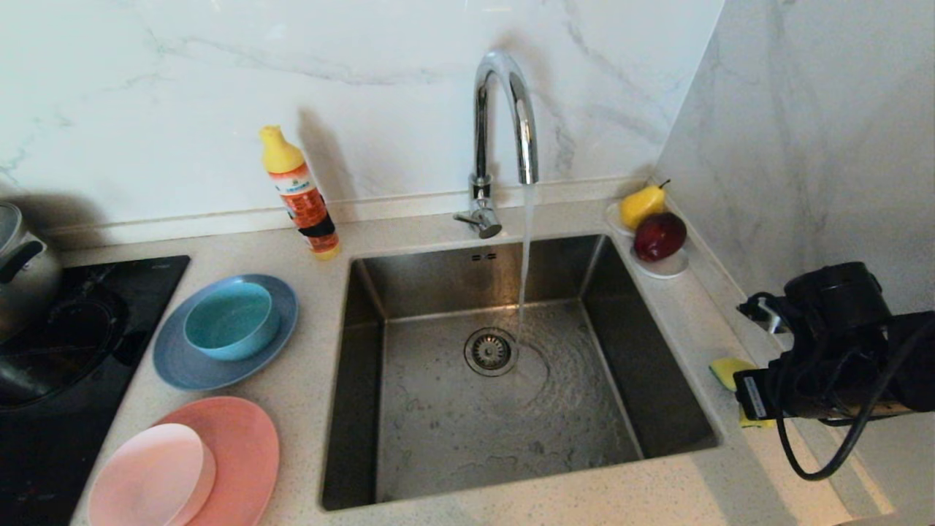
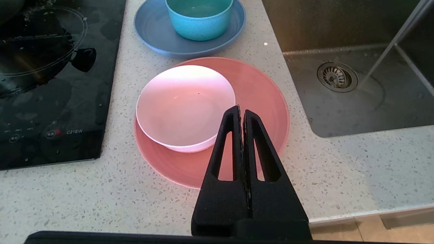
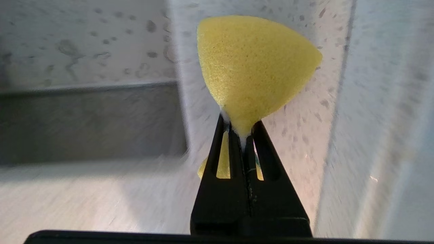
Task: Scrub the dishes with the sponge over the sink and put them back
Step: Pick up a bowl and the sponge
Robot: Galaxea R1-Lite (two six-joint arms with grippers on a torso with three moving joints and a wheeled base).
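Note:
My right gripper (image 3: pixel 241 127) is shut on the middle of the yellow sponge (image 3: pixel 252 64), squeezing it into a fan, above the counter strip right of the sink (image 1: pixel 453 438). In the head view the sponge (image 1: pixel 727 370) peeks out under the right wrist. Left of the sink, the teal bowl (image 1: pixel 230 321) sits in the grey-blue plate (image 1: pixel 182 369), and the pale pink bowl (image 1: pixel 150 475) in the salmon plate (image 1: pixel 252 449). My left gripper (image 2: pixel 241 110) hangs shut and empty over the salmon plate (image 2: pixel 261 95), near the pink bowl (image 2: pixel 184 105).
Water runs from the chrome tap (image 1: pixel 504 109) into the basin near the drain (image 1: pixel 490 351). An orange detergent bottle (image 1: pixel 301 193) stands behind the plates. A saucer (image 1: pixel 665 269) with fruit sits in the back right corner. Hob (image 1: pixel 73 351) and pot (image 1: pixel 22 270) are far left; a wall rises close on the right.

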